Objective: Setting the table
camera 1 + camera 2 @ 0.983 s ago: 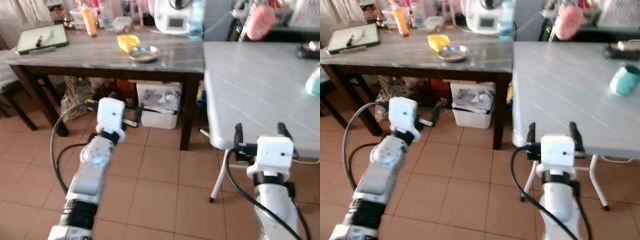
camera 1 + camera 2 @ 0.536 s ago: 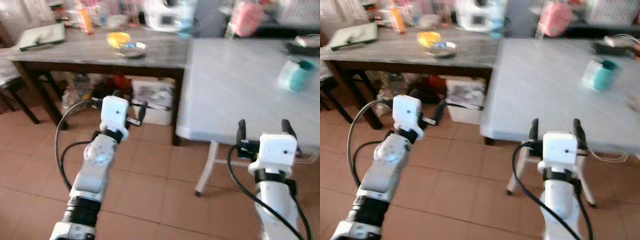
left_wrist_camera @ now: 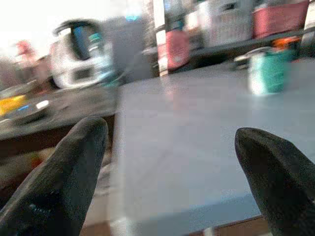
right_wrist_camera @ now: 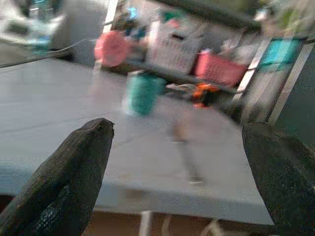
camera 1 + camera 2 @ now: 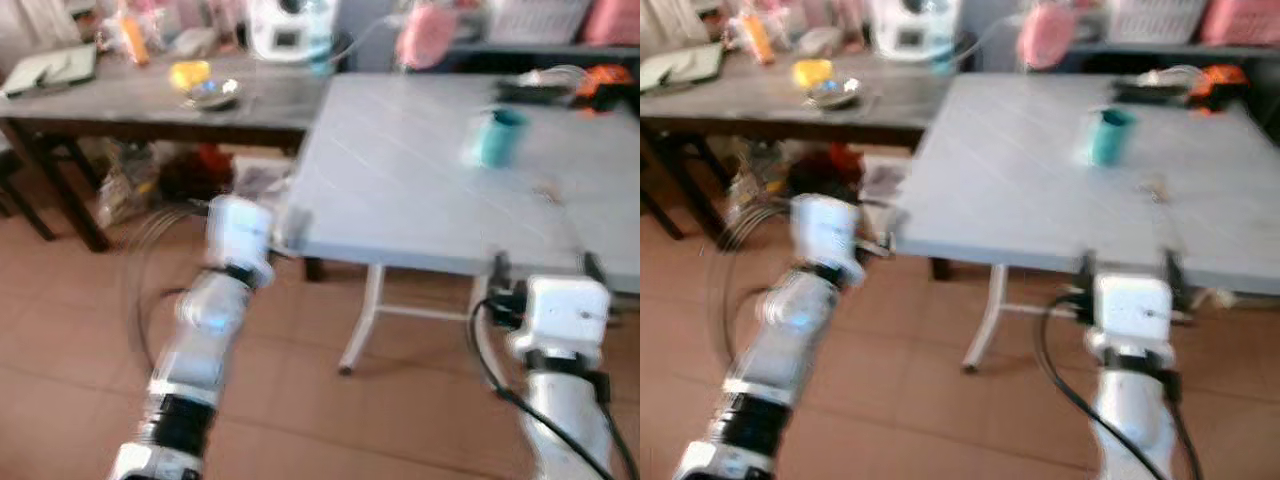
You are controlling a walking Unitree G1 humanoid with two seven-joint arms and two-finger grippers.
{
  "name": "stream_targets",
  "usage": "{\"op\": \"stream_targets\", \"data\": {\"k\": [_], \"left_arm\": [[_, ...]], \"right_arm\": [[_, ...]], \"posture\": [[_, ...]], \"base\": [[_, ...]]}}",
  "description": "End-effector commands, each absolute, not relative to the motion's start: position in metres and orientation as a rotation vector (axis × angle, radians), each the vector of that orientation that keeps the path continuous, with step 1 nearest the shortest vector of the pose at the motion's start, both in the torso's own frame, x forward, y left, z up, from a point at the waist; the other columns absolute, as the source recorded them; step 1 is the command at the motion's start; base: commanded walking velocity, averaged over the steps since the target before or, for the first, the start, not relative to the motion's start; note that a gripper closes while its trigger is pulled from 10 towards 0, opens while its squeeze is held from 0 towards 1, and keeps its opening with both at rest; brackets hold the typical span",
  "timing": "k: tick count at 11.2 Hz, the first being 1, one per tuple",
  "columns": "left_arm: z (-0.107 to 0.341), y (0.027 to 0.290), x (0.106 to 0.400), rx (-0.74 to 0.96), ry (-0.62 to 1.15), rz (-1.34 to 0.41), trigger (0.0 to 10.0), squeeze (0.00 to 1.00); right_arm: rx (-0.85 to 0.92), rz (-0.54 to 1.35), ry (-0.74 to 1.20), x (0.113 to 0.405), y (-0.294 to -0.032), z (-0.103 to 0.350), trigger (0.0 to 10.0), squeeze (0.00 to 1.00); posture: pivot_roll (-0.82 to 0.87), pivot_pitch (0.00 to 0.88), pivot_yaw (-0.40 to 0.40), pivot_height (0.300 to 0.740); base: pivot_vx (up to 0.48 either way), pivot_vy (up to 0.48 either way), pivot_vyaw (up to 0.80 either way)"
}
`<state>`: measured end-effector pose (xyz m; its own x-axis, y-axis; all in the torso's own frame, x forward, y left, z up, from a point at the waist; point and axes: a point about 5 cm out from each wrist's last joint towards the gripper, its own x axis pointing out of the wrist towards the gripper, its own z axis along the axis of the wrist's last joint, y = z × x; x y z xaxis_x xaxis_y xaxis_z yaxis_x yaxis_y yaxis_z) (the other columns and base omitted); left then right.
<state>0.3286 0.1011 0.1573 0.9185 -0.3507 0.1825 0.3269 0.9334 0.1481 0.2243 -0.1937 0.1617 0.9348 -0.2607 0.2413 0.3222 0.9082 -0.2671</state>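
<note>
A grey folding table (image 5: 420,190) stands right in front of me, with a teal cup (image 5: 497,137) upright toward its far side. My left gripper (image 3: 170,132) is open and empty, held low at the table's near left corner. My right gripper (image 5: 545,268) is open too, just short of the table's front edge. The right wrist view looks across the tabletop at the teal cup (image 4: 141,93), and a small thin object (image 4: 184,157) lies closer. The pictures are blurred.
A dark wooden table (image 5: 130,100) stands to the left, bearing a metal bowl (image 5: 212,93), a yellow item (image 5: 188,73) and a white appliance (image 5: 283,28). Boxes and bags sit beneath it. Clutter, among it an orange item (image 5: 600,80), lies at the grey table's far right edge. Tiled floor (image 5: 330,430) is below.
The camera has swung to the right, so the grey table and teal cup now sit in the middle and the wooden table has slid left. Both grippers stay open in the same pose.
</note>
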Motion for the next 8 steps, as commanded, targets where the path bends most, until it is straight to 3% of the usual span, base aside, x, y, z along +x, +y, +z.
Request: {"op": "stream_targets", "data": {"k": [1, 2, 5, 8], "left_arm": [[0.155, 0.114, 0.33, 0.132, -0.194, -0.308, 10.0, 0.0], [0.15, 0.115, 0.33, 0.14, -0.183, -0.305, 10.0, 0.0], [0.14, 0.123, 0.327, 0.153, -0.155, -0.266, 10.0, 0.0], [0.119, 0.165, 0.305, 0.194, -0.1, -0.201, 10.0, 0.0]], "right_arm": [[-0.288, -0.282, -0.224, 0.225, -0.188, 0.166, 10.0, 0.0], [-0.294, -0.287, -0.222, 0.224, -0.189, 0.166, 10.0, 0.0], [-0.3, -0.291, -0.218, 0.224, -0.192, 0.165, 10.0, 0.0], [-0.294, -0.288, -0.177, 0.214, -0.192, 0.154, 10.0, 0.0]], "posture": [[0.07, 0.062, 0.052, 0.74], [0.07, 0.061, 0.047, 0.74], [0.07, 0.062, 0.036, 0.74], [0.08, 0.069, 0.026, 0.74]], "base": [[0.0, -0.394, 0.0], [0.0, -0.341, 0.0], [0.0, 0.0, 0.0], [0.0, 0.0, 0.0]]}}
